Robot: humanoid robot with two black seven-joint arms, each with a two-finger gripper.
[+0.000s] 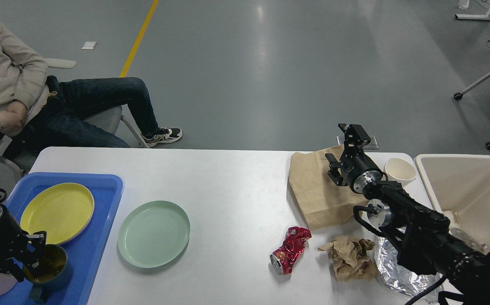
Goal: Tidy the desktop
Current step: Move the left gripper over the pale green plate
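Now the blue mug (50, 264) is being set in the blue tray (101, 220) by the left end effector (33, 254), fingers around its rim; release is needed next, while the right end effector (346, 146) hangs unclenched.

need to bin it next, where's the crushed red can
In the head view the crushed red can lies on the desktop, right of centre near the front edge, just left of the crumpled brown paper.

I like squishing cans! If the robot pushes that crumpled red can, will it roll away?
Probably not far. The red can is badly crushed and bent, so it would likely wobble or skid on the smooth white desktop rather than roll. It looks empty, so probably light, and its dented metal may slip between gripper fingers.
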